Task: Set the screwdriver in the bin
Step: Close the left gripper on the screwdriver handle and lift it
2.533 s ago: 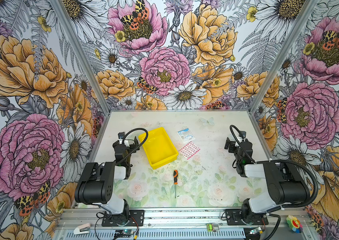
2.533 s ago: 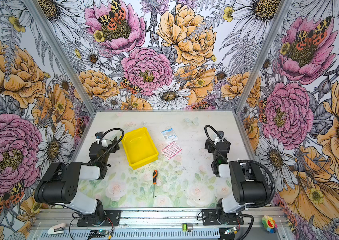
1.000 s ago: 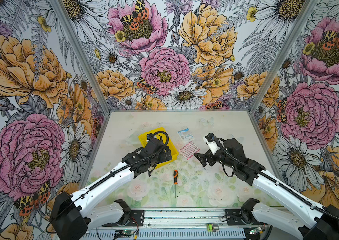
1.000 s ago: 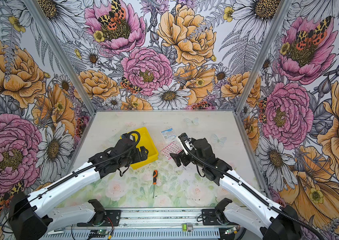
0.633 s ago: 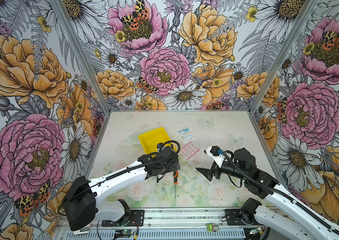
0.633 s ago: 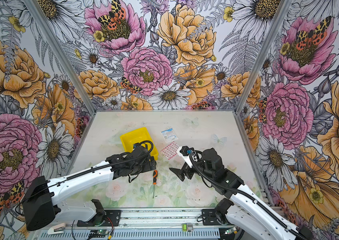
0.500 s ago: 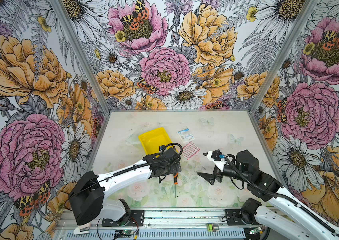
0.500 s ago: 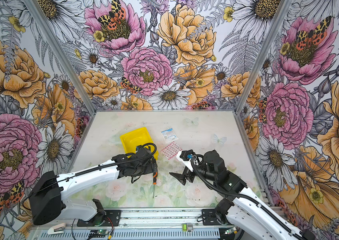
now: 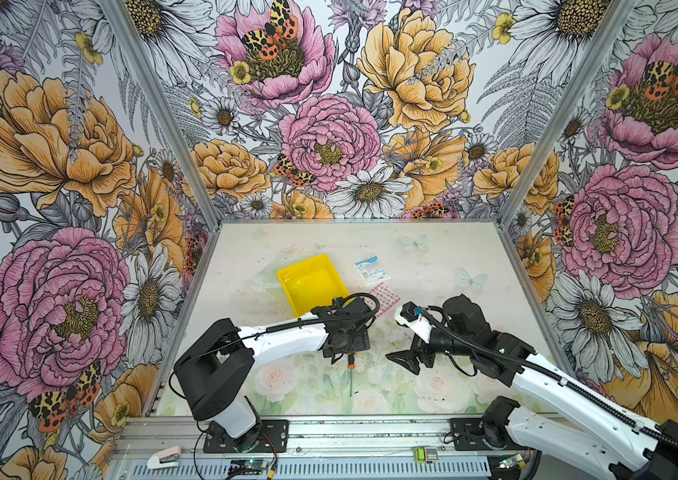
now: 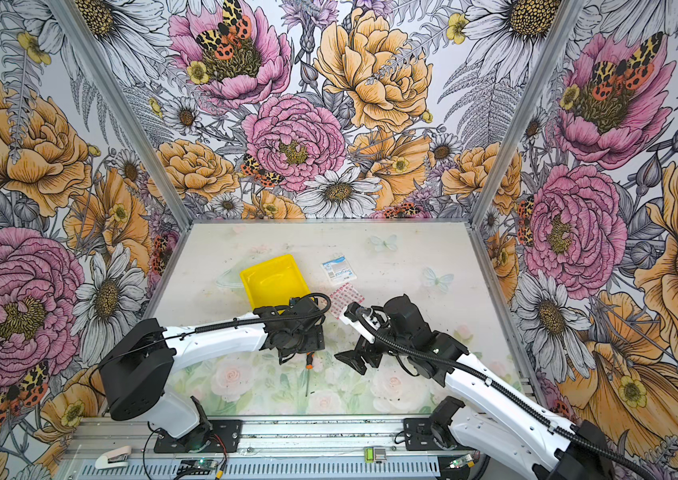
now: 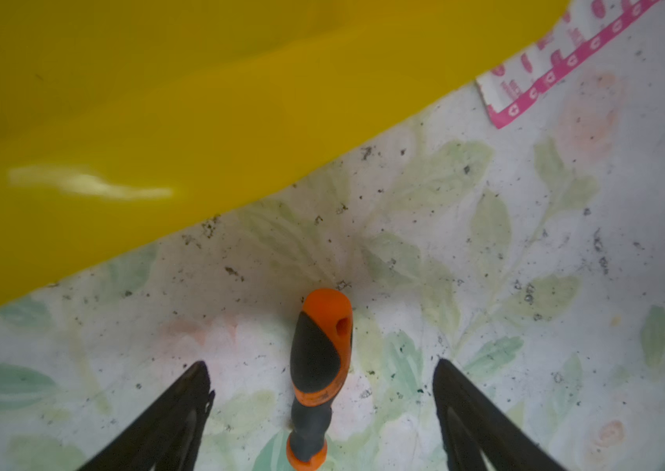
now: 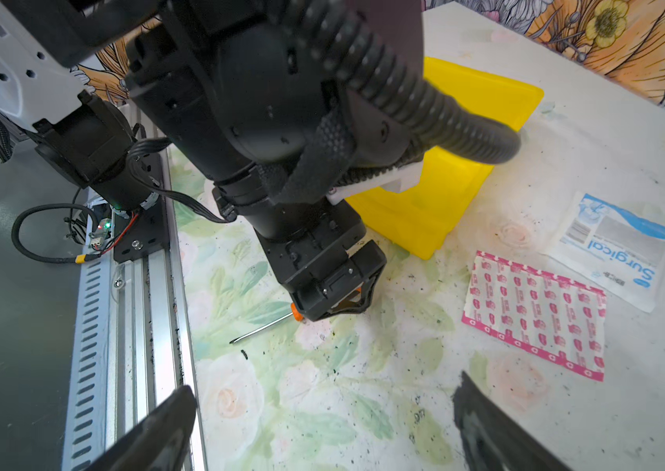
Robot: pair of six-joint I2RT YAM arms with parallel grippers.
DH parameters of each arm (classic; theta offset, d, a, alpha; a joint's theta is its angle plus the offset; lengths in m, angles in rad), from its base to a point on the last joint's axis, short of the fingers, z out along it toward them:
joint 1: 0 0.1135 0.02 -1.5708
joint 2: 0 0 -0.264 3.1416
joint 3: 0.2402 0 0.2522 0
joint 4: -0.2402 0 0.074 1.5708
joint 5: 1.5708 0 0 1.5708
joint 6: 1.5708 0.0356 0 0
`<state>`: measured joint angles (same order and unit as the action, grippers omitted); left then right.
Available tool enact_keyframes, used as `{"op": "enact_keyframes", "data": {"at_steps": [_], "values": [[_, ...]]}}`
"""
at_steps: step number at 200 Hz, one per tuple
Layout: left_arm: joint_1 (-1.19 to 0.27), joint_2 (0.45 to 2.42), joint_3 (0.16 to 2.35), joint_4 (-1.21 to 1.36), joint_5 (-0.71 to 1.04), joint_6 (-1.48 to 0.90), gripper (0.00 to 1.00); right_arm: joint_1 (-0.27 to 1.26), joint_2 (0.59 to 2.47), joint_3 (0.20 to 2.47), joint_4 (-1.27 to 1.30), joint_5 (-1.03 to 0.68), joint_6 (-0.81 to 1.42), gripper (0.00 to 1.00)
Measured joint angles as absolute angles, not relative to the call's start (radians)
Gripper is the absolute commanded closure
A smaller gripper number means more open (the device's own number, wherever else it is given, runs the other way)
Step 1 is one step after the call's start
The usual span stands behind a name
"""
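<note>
The screwdriver [image 11: 320, 367] lies flat on the table in front of the yellow bin [image 9: 306, 268], its thin shaft [image 12: 259, 328] pointing at the front rail. My left gripper [image 11: 319, 362] is down over the orange-and-black handle. It is open, one finger [image 11: 184, 407] on each side with a gap to the handle. In both top views the left wrist hides the handle; only the orange collar [image 9: 351, 366] [image 10: 309, 365] and the shaft show. My right gripper [image 12: 322, 385] hangs open and empty to the right of it [image 9: 412, 353].
A red-and-white patterned packet [image 9: 385, 297] lies right of the bin, touching its near corner in the left wrist view [image 11: 546, 69]. A white-and-blue surgical packet [image 9: 371, 270] lies behind it. The aluminium front rail [image 12: 147, 326] runs close to the shaft tip.
My left gripper has come from over the bin toward the front and dropped over the screwdriver handle, its jaws narrowing a little. The right gripper has drawn back from the packet toward the front.
</note>
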<state>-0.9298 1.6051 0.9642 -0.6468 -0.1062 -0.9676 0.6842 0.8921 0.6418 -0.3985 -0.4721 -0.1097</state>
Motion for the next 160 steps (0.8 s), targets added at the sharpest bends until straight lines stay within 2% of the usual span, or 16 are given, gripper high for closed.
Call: {"op": "enact_keyframes", "data": {"at_steps": [40, 79, 160], "values": [[-0.96, 1.658, 0.966, -0.647, -0.105, -0.969, 0.35, 0.684, 0.905, 0.642, -0.404, -0.46, -0.091, 0.01], [-0.973, 1.697, 0.992, -0.641, -0.111, -0.969, 0.44, 0.684, 0.902, 0.642, -0.404, -0.45, -0.079, 0.0], [-0.98, 1.71, 1.003, -0.63, -0.118, -0.97, 0.76, 0.684, 0.859, 0.642, -0.408, -0.41, -0.076, 0.0]]}}
